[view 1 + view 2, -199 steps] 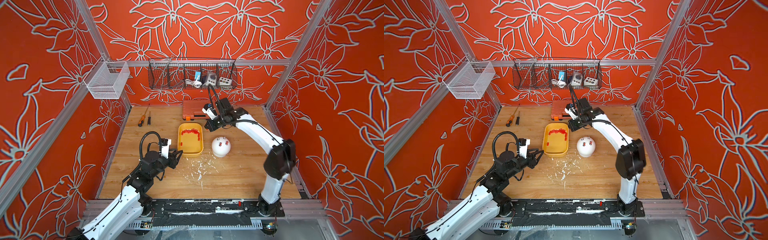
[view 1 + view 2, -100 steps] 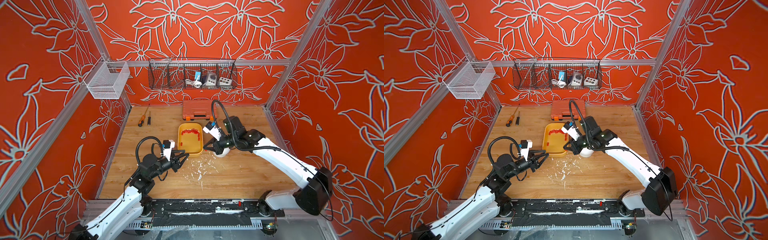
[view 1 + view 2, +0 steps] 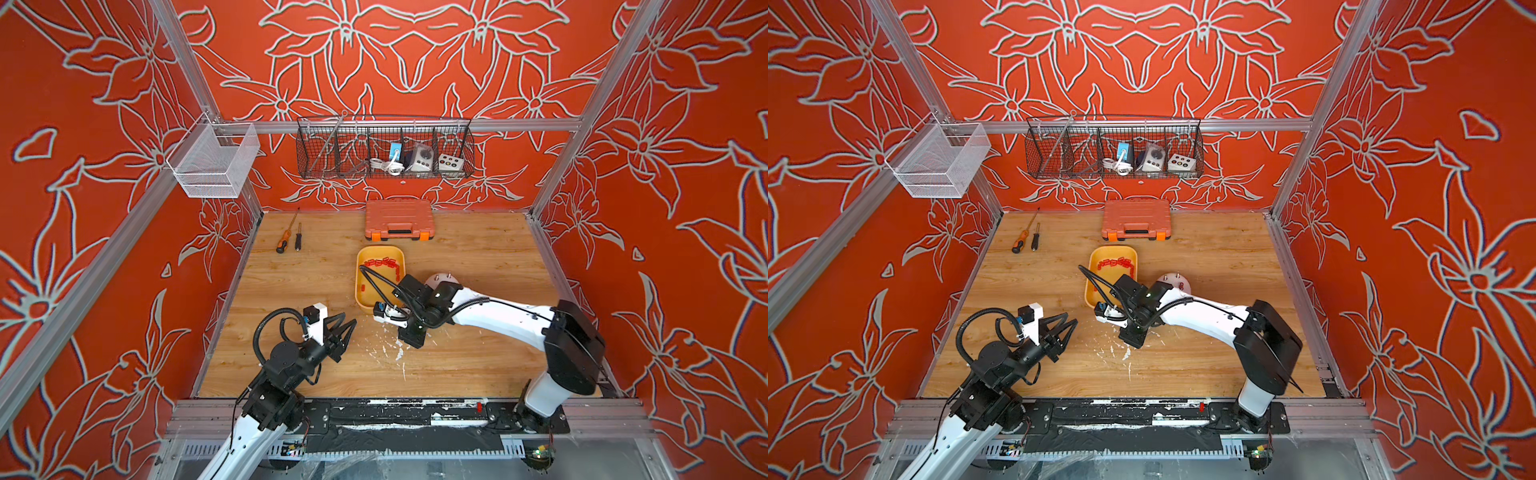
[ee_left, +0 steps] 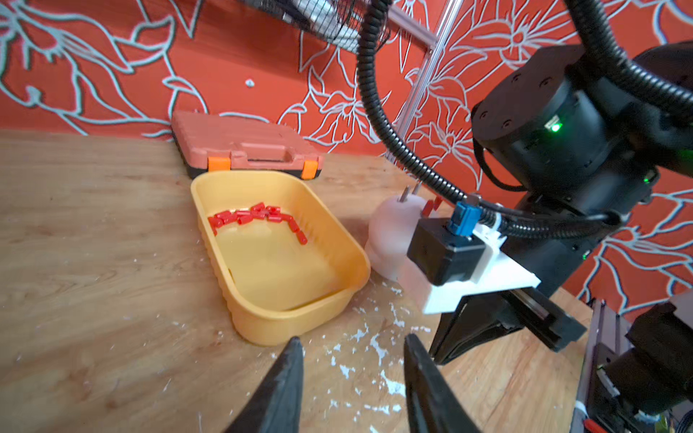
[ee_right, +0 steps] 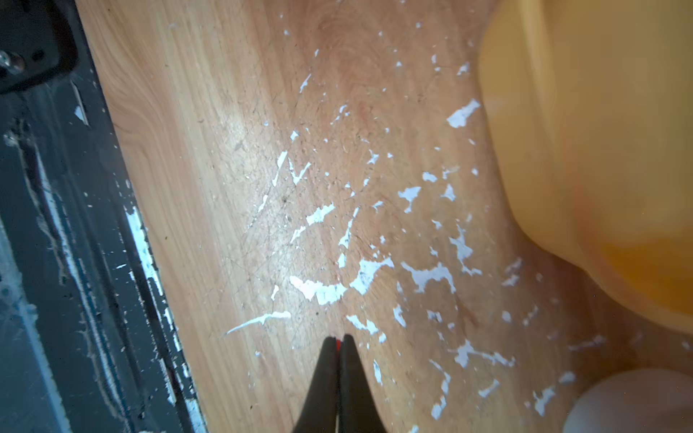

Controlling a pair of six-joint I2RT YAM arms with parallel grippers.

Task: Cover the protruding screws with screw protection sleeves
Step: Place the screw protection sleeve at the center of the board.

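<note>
— Your surface (image 3: 478, 257)?
— Centre, the yellow tray (image 4: 300, 318); just right, the white dome (image 4: 388, 232).
— Hands?
— Your left hand (image 4: 352, 356) gapes empty; your right hand (image 5: 338, 342) pinches a red sleeve (image 5: 338, 345) by the tray's near end. Other sleeves (image 4: 258, 215) line its far end; screws (image 4: 404, 195) top the dome.

Red sleeves (image 4: 243, 217) inside yellow tray (image 4: 300, 322)

The right arm (image 3: 494, 309) crosses the dome's (image 3: 439, 277) front, barring it; its gripper (image 5: 338, 338), pinching a sleeve (image 5: 339, 343), hangs by the tray's (image 3: 380, 248) near corner. Table (image 3: 478, 249) behind the dome lies open.
</note>
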